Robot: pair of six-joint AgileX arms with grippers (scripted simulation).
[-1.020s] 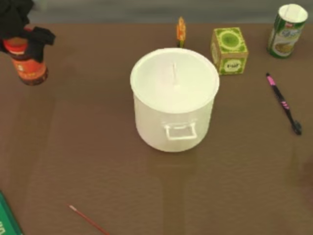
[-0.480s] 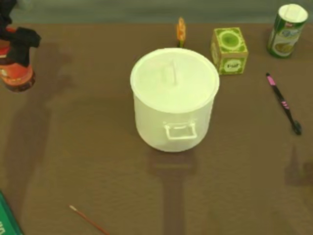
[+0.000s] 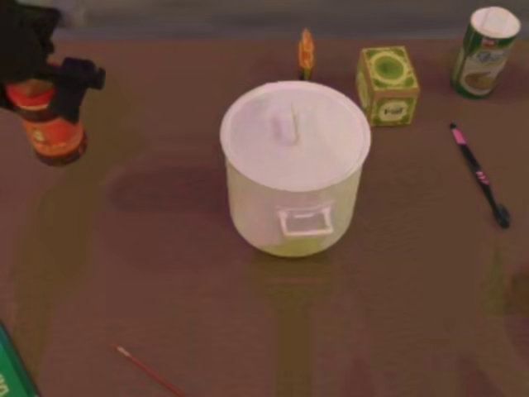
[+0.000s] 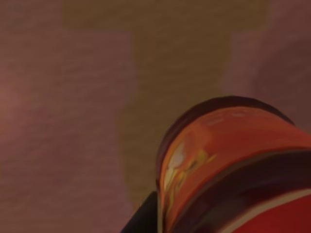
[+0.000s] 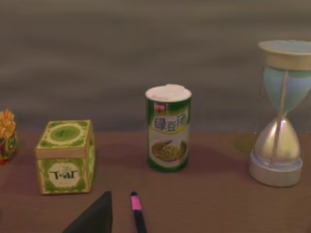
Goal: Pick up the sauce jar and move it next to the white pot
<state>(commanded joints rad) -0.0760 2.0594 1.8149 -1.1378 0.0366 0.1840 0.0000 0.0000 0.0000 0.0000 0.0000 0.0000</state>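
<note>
— Far left of the pot (image 3: 295,165) in the top view, what holds the jar (image 3: 51,124)?
— Left gripper (image 3: 50,78), pinching it under the lid; right arm is out of sight.
— Left wrist view?
— Jar (image 4: 228,170) fills it.
— Right wrist?
— Can (image 5: 168,128), tea box (image 5: 64,156), hourglass (image 5: 282,112).

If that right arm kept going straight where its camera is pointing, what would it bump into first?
Probably the pink-and-black toothbrush lying just ahead, then the green-and-white can standing behind it. Depth is hard to judge, so it might pass over the toothbrush.

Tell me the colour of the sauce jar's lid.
Red-orange; the sauce jar shows it best in the top view, held by the left gripper.
</note>
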